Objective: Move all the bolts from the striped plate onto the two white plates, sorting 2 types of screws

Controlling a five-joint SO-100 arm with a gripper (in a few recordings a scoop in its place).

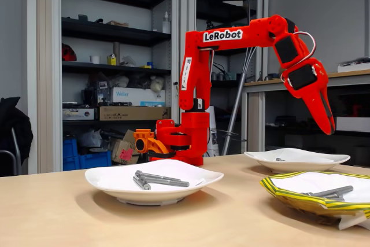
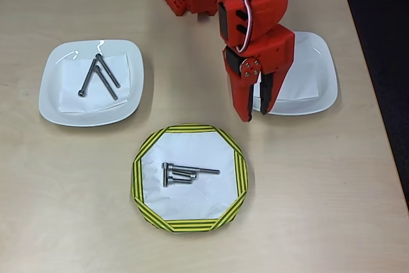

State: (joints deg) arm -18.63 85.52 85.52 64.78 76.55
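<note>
Striped plate (image 2: 189,224): nearest you in overhead view, front-centre of table (image 2: 64,190); yellow rim w/ dark green stripes, white centre. Fixed view puts it low right (image 1: 289,194).
Bolts on striped plate: you see four in overhead view, three lying roughly parallel near plate middle, heads mostly to the left. One long bolt (image 2: 192,169) sits farthest from you, three short bolts (image 2: 179,178) just beside it. Fixed view shows them as a small grey cluster (image 1: 332,192).
Left white plate (image 2: 51,103): overhead view, left side, well apart from striped plate. Holds three long bolts (image 2: 99,78) on a white paper sheet, fanned so they meet near the top ends. Fixed view: same plate at centre-left (image 1: 115,186), bolts (image 1: 162,180) lying flat.
Right white plate (image 2: 323,62): overhead view, right side, partly under the arm. Fixed view (image 1: 324,163) shows one small grey bolt (image 1: 280,159) on it.
Gripper (image 2: 254,108): red, pointing down, hanging above inner edge of right white plate, off the table. Jaws slightly apart, nothing between them that you can see. Fixed view has it (image 1: 329,125) raised well above the plates.
Arm base (image 1: 182,140): red, back of table, "LeRobot" on upper link.
</note>
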